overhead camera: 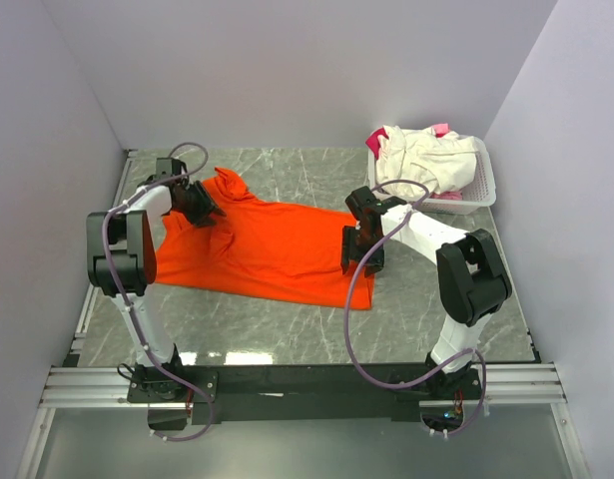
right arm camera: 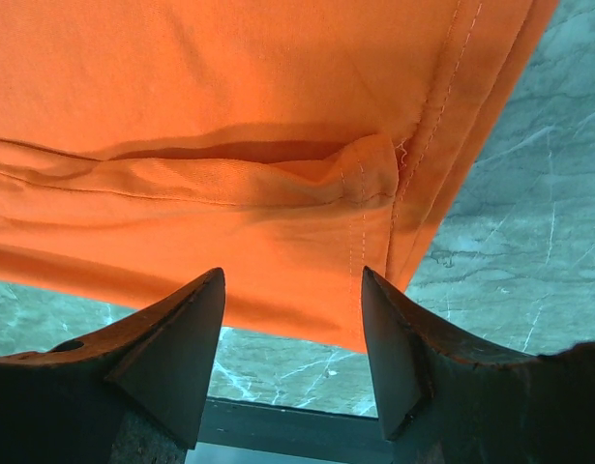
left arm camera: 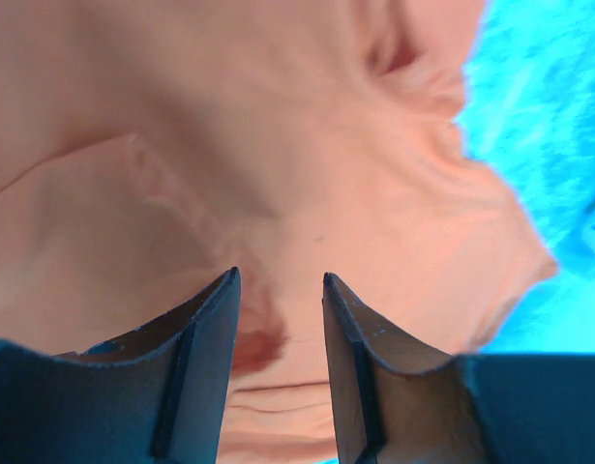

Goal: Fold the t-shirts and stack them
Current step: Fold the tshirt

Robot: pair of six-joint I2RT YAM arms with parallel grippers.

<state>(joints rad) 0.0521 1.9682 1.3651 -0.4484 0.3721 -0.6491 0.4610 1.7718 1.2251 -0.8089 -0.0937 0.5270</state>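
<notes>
So, top camera first: the orange t-shirt point(overhead camera: 277, 249) is lying spread across the middle of the table point(overhead camera: 287, 334), with its collar end bunching up on the left. I'm holding the left gripper point(overhead camera: 200, 207) down on the shoulder area and the right gripper point(overhead camera: 358, 254) down at the other end. The cream-white t-shirt point(overhead camera: 421, 160) and pink t-shirt point(overhead camera: 372, 145) are sitting heaped in the basket point(overhead camera: 483, 190) at the far right, not folded yet.

Left wrist cam: the fingers are standing apart, right down at the cloth with a little pucker between them. Nothing's clamped as far as I'm seeing. The colour is washing out here, so the orange is looking peachy and the table cyan.

Right wrist cam: the fingers are wide apart too, hovering by the hem point(right arm camera: 428, 106) near a corner, with bare table showing just past it.

What's worrying me: closing on that doubled seam, I could be grabbing only the top layer, and the fold goes crooked. The wrinkles on the left could mean I'm dragging the whole shirt instead of lifting it. The cable loops point(overhead camera: 348, 324) are hanging close to the cloth as well and might snag it.

The surface is grey marble-look and a bit glossy, so I'm guessing cloth slides easily on it. Plain pale walls point(overhead camera: 287, 70) are boxing it in on three sides.
</notes>
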